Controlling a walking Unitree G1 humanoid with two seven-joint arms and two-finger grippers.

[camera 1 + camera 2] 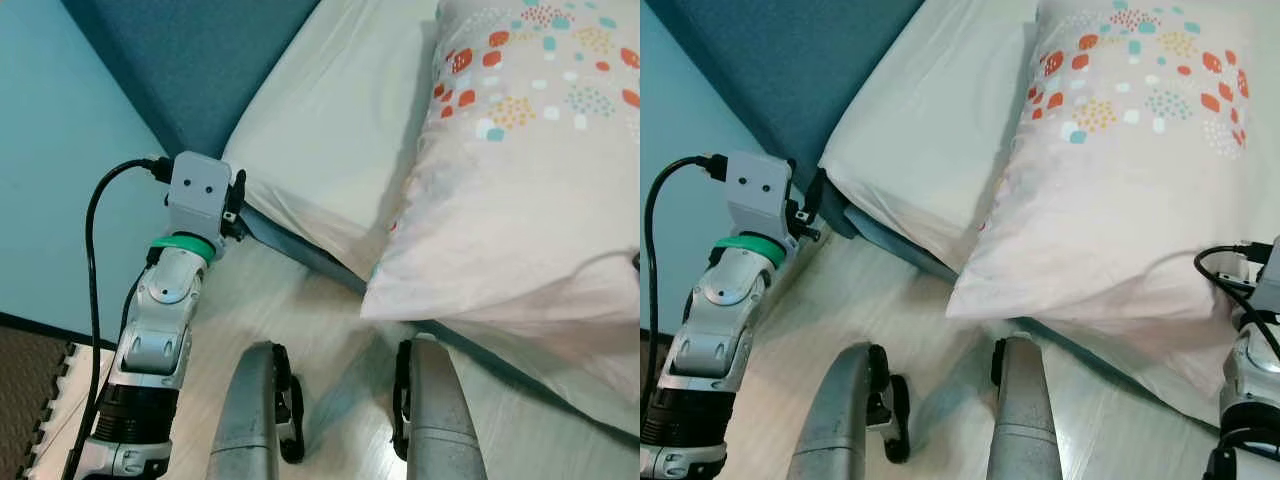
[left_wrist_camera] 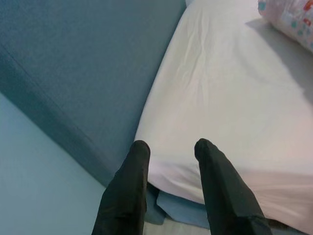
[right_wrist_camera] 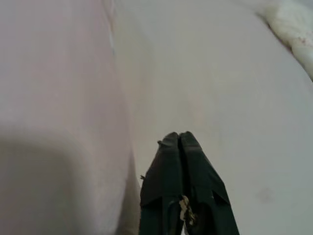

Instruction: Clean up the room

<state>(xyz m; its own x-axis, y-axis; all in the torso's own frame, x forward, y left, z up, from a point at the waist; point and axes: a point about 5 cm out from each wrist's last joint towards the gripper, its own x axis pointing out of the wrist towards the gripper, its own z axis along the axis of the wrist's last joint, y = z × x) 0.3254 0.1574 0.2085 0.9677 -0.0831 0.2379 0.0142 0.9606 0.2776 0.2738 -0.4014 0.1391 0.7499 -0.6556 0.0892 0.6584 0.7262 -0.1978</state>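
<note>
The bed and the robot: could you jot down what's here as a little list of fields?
Bed: white mattress, corner nearest the robot
Pillow: spotted pillow lying on the bed, overhanging its edge
Headboard: blue headboard behind the mattress
Left gripper: left gripper, fingers open, at the mattress corner
Right gripper: right gripper, fingers shut, against pale fabric
Floor: light wood floor

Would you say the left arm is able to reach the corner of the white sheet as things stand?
Probably yes: the left claw is open, pointing at the white sheet corner beside the blue headboard, with nothing between.
</note>
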